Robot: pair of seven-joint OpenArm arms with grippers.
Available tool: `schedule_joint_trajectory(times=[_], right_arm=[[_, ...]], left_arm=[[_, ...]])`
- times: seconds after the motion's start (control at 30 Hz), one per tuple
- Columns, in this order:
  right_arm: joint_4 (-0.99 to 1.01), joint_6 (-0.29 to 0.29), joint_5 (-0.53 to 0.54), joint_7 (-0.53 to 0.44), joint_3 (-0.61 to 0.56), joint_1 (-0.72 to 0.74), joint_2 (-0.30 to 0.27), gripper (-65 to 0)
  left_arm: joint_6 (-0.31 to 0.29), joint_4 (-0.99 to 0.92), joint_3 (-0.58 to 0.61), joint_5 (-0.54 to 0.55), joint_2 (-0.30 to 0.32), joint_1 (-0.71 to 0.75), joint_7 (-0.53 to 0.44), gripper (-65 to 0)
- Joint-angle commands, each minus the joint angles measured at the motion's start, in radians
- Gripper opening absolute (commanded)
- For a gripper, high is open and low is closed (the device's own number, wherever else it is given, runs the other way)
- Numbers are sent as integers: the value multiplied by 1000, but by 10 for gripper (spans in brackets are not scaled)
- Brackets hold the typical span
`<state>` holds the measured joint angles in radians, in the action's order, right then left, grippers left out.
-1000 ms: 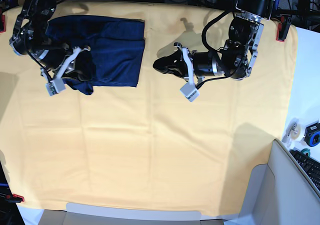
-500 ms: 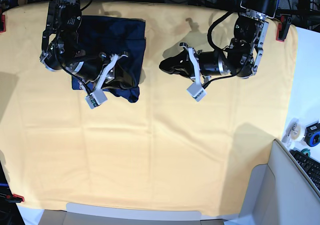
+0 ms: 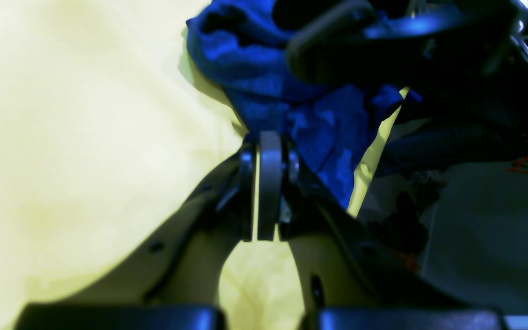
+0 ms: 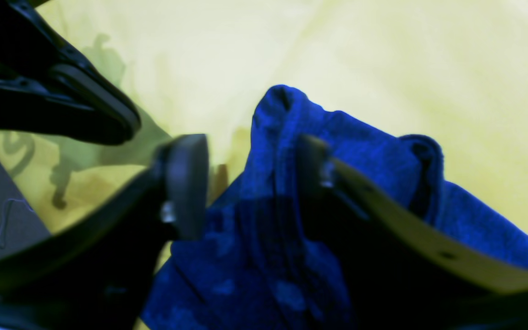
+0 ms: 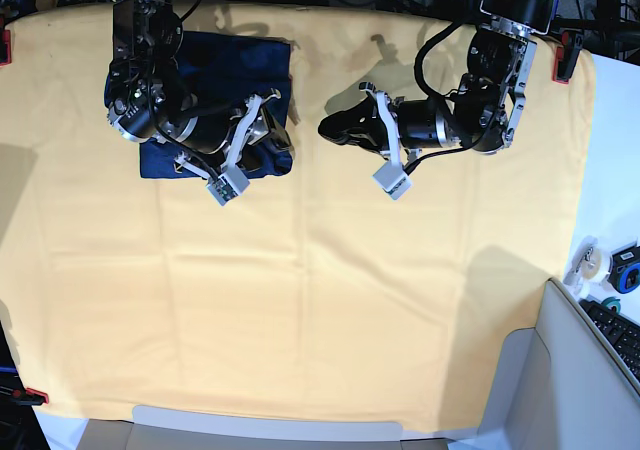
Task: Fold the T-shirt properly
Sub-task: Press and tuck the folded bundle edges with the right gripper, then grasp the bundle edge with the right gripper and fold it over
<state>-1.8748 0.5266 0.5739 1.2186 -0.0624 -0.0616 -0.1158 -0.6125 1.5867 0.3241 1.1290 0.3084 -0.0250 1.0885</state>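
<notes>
**Shirt bunched at the right gripper, left arm waiting**

Starting at the left of the base view, I have the T-shirt (image 5: 215, 65) lying folded small near the far left corner of the yellow table cloth (image 5: 320, 300). My right gripper (image 5: 268, 142) sits over its near right edge. From the right wrist camera the fingers (image 4: 186, 183) are spread well apart, with a raised ridge of blue fabric standing between them; one finger touches the cloth, but nothing is pinched, so I count this gripper as open and holding nothing.

Moving right, my left gripper (image 5: 335, 130) hovers over bare table cloth just beside the shirt's right edge. Its wrist camera shows the fingers (image 3: 269, 183) pressed together with nothing between them.

What worries me: that ridge is loose and lumpy. If I close on it, I may catch only the top layer and peel the fold apart, or drag the whole stack sideways. The two grippers are also near each other, so a careless move could knock them together or snag fabric on the closed left fingers.

At the far right edge sit some small items, too small to identify. I can read no brand, label or writing anywhere.
</notes>
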Motion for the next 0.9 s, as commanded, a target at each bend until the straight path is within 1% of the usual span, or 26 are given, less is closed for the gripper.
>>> schedule_joint_trajectory(times=[0.0,0.03,0.2,0.3,0.47,0.57,0.67,0.87], right_arm=[[-22,2,13,-21,0,13,-3,-293],[-22,2,13,-21,5,13,-3,-281],[-61,2,14,-24,23,22,-5,-283],[-110,7,30,-24,101,15,5,-283],[-134,8,180,-24,270,12,9,-283],[-133,8,272,-24,388,-8,-5,-283],[-130,8,324,-21,482,-43,-55,-283],[-130,10,418,-21,559,-163,-218,-283]], left_arm=[[-7,13,-7,19,5,-14,-20,-632],[-7,13,-7,19,5,-14,-20,-632],[-7,13,-7,19,5,-14,-20,-632],[-7,11,-7,19,5,-14,-20,-632],[-7,11,-7,19,5,-14,-20,-632],[-7,8,-7,19,5,-14,-20,-632],[-7,-9,-6,19,5,-14,-20,-632],[-8,-26,-6,19,5,-14,-20,-632]])
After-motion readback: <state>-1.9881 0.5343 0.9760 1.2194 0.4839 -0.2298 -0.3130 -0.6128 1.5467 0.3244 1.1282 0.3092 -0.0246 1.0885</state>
